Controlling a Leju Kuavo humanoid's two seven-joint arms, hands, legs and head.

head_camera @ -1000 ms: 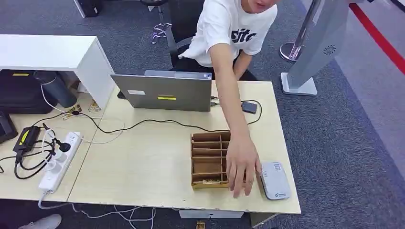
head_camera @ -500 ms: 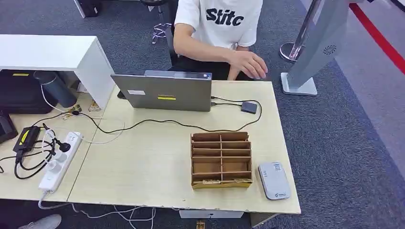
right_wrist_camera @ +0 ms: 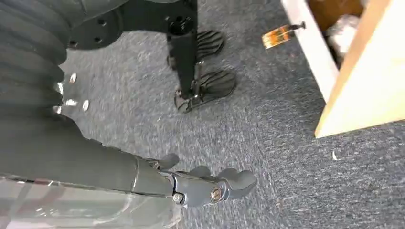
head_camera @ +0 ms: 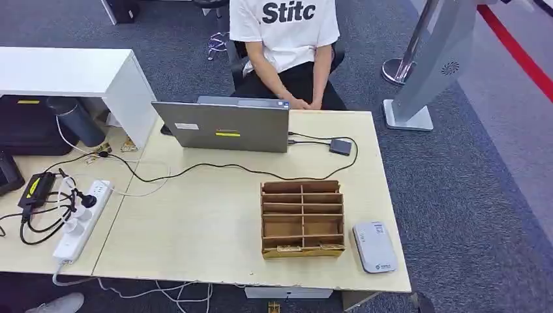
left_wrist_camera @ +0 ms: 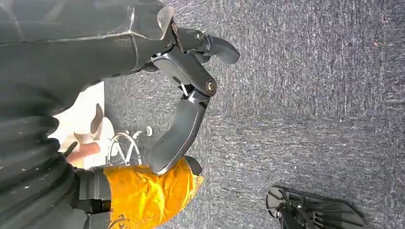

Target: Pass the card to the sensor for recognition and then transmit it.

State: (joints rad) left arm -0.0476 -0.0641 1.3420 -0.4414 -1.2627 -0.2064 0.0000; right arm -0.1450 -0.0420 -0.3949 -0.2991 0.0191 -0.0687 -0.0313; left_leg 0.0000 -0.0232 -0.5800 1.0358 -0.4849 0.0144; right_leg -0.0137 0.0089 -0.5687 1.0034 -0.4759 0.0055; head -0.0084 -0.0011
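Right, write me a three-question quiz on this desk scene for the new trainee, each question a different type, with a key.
1. True or false: the white card reader lies on the table right of the wooden divider box, not touching it.
2. Multiple choice: the left hand and right hand are (A) over the table holding a card, (B) hanging over the carpet holding nothing, (C) resting on the laptop.
3. Fill in: the person sits behind the ____.

Key: 1 true. 2 B. 3 laptop.
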